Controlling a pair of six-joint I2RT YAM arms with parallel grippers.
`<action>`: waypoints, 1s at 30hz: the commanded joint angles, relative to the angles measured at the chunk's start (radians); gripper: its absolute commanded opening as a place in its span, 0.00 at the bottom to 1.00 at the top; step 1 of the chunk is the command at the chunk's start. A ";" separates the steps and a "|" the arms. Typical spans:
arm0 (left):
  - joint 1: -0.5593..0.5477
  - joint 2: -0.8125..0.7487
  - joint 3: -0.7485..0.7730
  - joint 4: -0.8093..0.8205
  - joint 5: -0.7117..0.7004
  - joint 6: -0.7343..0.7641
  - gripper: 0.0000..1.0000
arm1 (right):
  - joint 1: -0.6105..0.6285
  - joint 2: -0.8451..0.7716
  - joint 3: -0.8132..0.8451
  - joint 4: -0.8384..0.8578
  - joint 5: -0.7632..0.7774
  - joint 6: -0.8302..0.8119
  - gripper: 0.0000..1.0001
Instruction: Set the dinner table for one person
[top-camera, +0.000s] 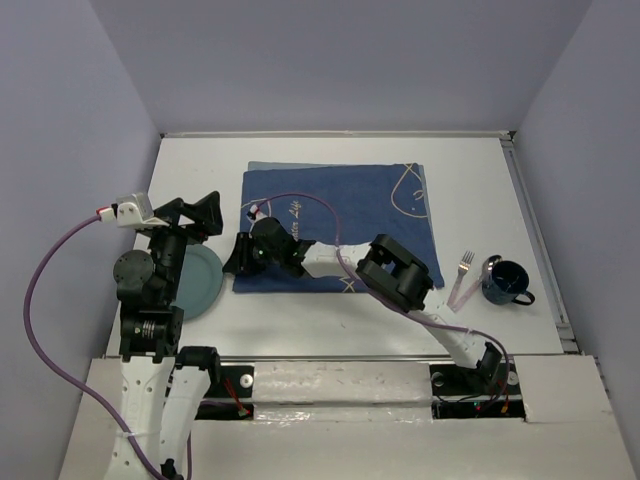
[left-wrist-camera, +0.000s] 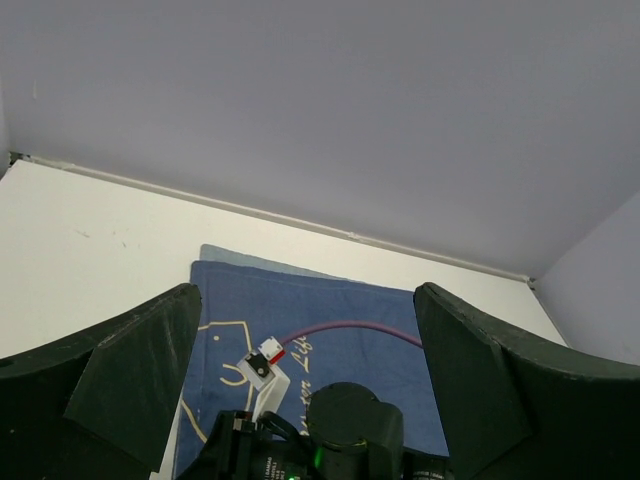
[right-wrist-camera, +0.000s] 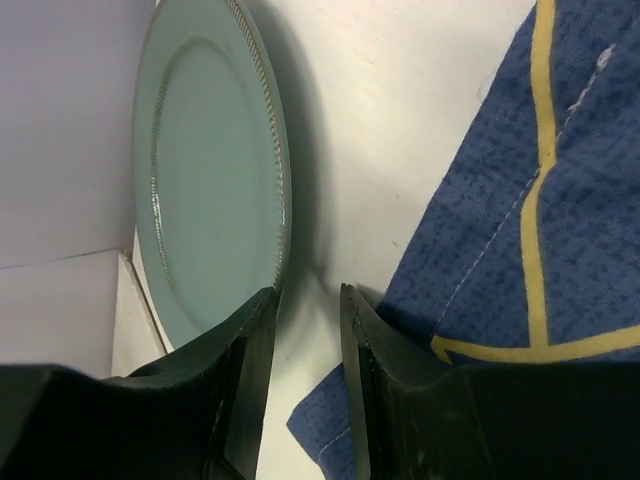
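**A:** Biggest first: the dinner table (top-camera: 330, 150) is the white top. The blue cloth (top-camera: 340, 200) lies mid-table, with the teal plate (top-camera: 203, 285) at the cloth's eight o'clock.

**B:** And the hands?

**A:** The right gripper (right-wrist-camera: 305, 292) is narrowed to a slit with bare table showing through it, and the plate's rim sits just beside one finger. The left gripper (left-wrist-camera: 307, 290) is spread wide and empty. I'd get that rim well between the fingers first, then carry the plate level onto the cloth.

**B:** Only the top view shows the mug (top-camera: 508, 283) and fork (top-camera: 465, 262), at the cloth's four o'clock. Only the right wrist shows that rim.
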 joint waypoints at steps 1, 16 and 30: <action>-0.004 -0.006 -0.006 0.055 0.022 0.008 0.99 | 0.008 0.040 0.084 -0.025 -0.046 0.012 0.38; -0.004 -0.011 -0.010 0.056 0.017 0.008 0.99 | 0.017 0.185 0.227 -0.016 -0.167 0.117 0.37; -0.004 -0.009 -0.010 0.059 0.017 0.008 0.99 | 0.017 0.160 0.218 0.104 -0.222 0.185 0.00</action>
